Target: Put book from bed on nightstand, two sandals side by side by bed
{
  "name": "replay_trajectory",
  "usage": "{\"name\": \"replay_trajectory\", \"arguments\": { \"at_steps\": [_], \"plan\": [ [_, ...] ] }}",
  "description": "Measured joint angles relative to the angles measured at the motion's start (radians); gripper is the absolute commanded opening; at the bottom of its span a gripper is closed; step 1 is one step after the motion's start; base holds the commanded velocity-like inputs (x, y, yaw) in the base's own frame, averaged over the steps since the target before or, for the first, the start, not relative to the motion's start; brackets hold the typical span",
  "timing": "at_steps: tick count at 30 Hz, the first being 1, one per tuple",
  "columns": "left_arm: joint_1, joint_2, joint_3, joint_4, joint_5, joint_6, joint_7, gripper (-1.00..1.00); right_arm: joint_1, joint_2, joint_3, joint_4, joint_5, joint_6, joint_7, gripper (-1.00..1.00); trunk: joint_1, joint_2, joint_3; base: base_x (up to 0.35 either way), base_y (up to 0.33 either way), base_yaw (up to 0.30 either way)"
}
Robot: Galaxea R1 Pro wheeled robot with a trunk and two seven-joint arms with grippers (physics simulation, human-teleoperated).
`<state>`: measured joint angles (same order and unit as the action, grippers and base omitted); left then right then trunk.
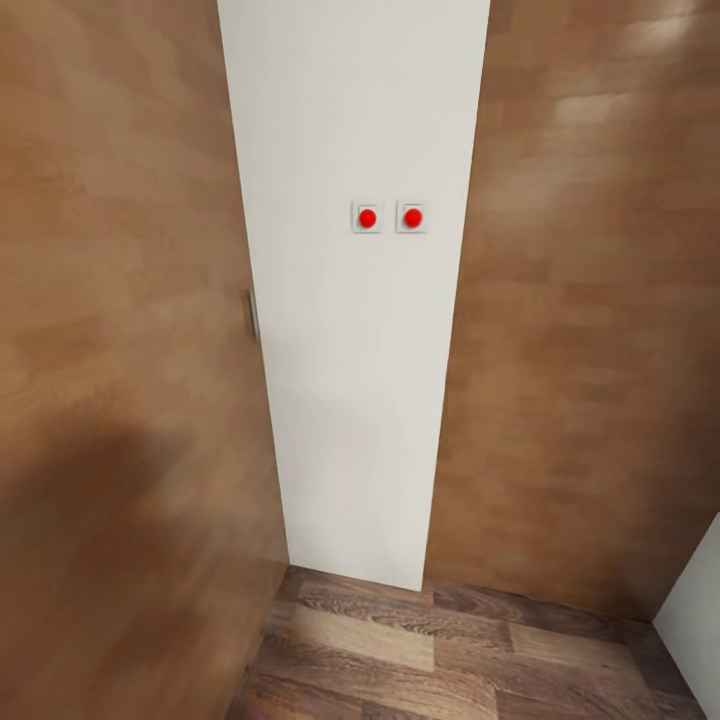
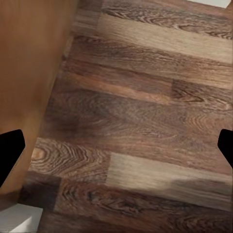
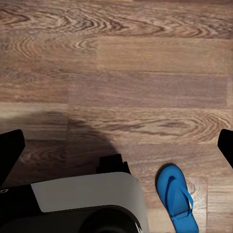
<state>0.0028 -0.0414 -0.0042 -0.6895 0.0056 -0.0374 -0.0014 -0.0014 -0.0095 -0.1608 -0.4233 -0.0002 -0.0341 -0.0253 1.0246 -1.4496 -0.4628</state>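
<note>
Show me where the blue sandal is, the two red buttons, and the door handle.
Sandal [image 3: 177, 199]: right wrist view, on its blue footbed.
Red buttons [image 1: 368, 218]: head view, on the left button's red face.
Door handle [image 1: 252, 315]: head view, mid-length on the metal bar.

1. We see one sandal [image 3: 178, 199] in the right wrist view: a bright blue flip-flop, flat and thin, with a Y-shaped strap across its upper side.
2. It lies sole-down on the wood-plank floor [image 3: 145, 87], strap side facing up, its rounded end towards the open floor; its other end is cut off by the picture's edge.
3. It rests just beside the robot's white and dark base [image 3: 87, 199], apart from it, with a narrow strip of floor between them.
</note>
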Motion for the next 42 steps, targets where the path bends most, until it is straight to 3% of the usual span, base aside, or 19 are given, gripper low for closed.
{"name": "replay_trajectory", "arguments": {
  "at_steps": [31,42],
  "plan": [
    [0.000,0.000,0.000,0.000,0.000,-0.001,0.000,1.00,0.000,0.000,0.000,0.000,0.000,0.000,0.000,1.00,0.000,0.000,0.000,0.124,0.004,-0.001],
    [0.000,0.000,0.000,0.001,0.000,0.001,0.000,1.00,0.000,0.000,0.000,0.000,0.000,0.000,0.000,1.00,0.000,0.000,0.000,0.273,0.000,0.000]
  ]
}}
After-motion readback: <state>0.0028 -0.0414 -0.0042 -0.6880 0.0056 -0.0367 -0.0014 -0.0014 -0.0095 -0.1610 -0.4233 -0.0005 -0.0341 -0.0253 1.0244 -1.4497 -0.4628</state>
